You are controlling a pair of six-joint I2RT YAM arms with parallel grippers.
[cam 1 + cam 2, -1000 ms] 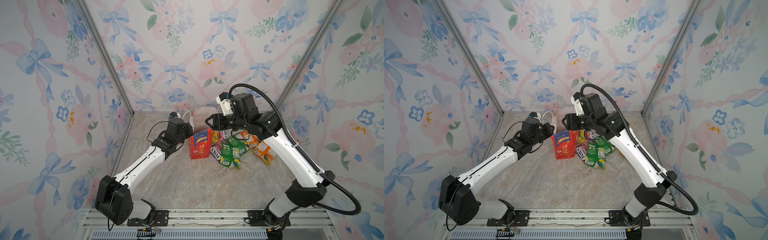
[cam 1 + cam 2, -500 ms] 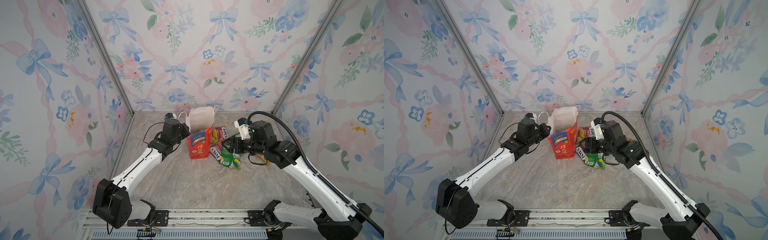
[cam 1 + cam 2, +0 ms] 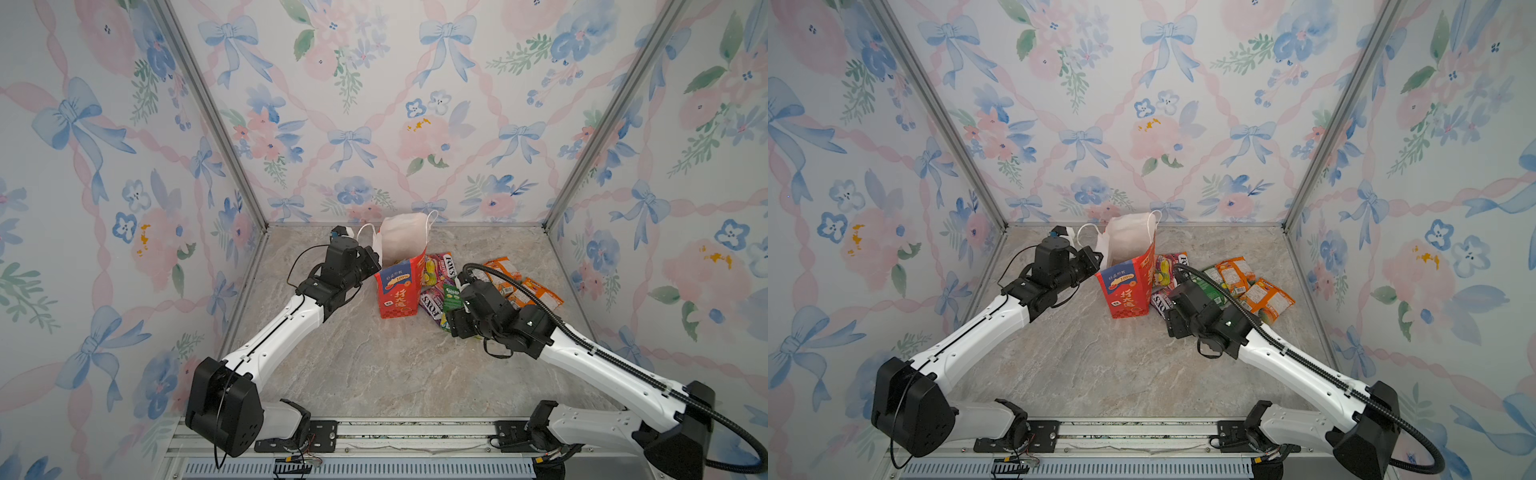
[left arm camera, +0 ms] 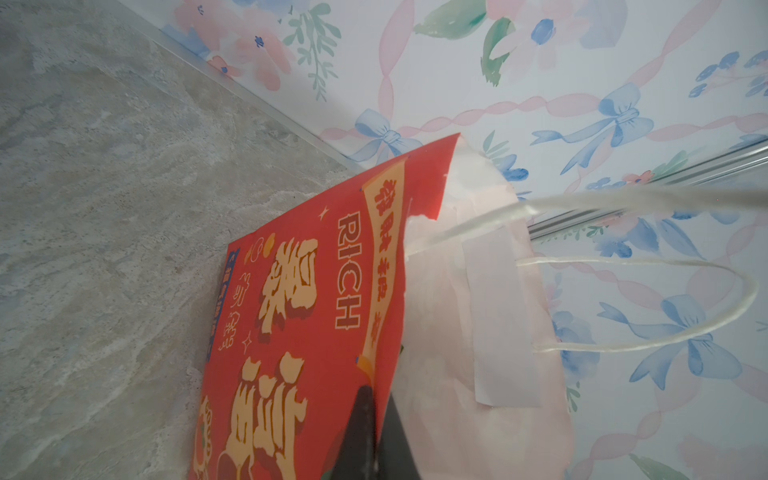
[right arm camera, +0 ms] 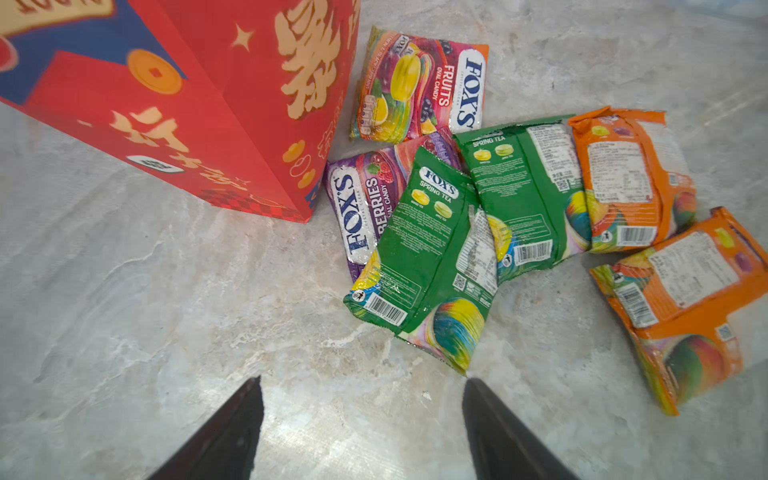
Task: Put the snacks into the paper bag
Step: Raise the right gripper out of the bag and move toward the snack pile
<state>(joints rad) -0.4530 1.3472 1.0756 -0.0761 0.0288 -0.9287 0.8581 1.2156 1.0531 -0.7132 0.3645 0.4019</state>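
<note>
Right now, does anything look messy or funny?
The snacks lie in a jumbled heap beside the bag, overlapping: one green packet lies across the purple one. Green and orange packets show their barcode backs. The left gripper pinches the bag's rim. Nothing looks spilled.

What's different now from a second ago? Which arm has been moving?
The right gripper left the mouth of the paper bag and swung down to the near side of the snacks, jaws open and empty. The left gripper stayed shut on the bag's rim; bag and snack pile kept their places.
</note>
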